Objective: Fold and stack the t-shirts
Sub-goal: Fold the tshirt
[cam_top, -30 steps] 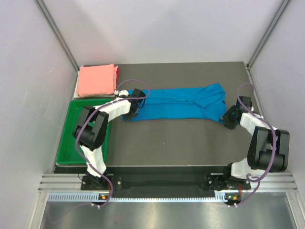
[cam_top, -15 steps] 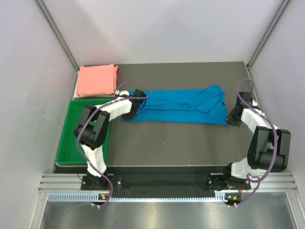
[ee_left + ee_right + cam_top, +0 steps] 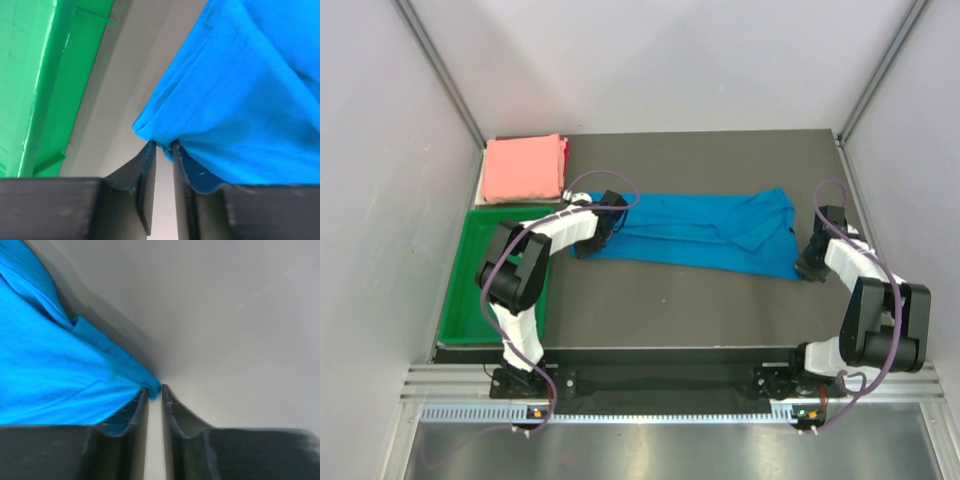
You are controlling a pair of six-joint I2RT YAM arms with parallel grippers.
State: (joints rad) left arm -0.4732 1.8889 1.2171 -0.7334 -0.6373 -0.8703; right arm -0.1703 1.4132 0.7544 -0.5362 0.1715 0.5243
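- Pinching the blue shirt (image 3: pixel 700 235) at its 9 o'clock end, the left tool (image 3: pixel 592 238) has its 2 fingers (image 3: pixel 145 167) drawn almost together. A bunched, stitched hem corner is nipped between the tips.
- The right tool (image 3: pixel 807 268) grips the same shirt at its 3 o'clock end, on the corner lying toward 5 o'clock. Its 2 pads (image 3: pixel 177 410) stand close, with a small fold of blue cloth caught at their tips.
- The blue shirt lies stretched as 1 long band across the middle of the bench (image 3: pixel 670 305). It runs from 9 to 3 o'clock and dips slightly toward 4 o'clock on the right.
- The shirt's right part is wider, with a flap folded over on top toward 2 o'clock. Its left part is narrower and creased lengthwise.
- The pink shirt (image 3: pixel 525 168) sits folded into a neat square at the bench's 10 o'clock corner, apart from the blue shirt.
- A green tray (image 3: pixel 470 300) sits along the bench's 8 o'clock edge, just on the 6 o'clock side of the pink shirt. In the left wrist view its rim shows beside the pinched hem without touching it.
- Both arms reach from their bases at 6 o'clock, the left bending toward 12 o'clock and the right toward 1 o'clock.
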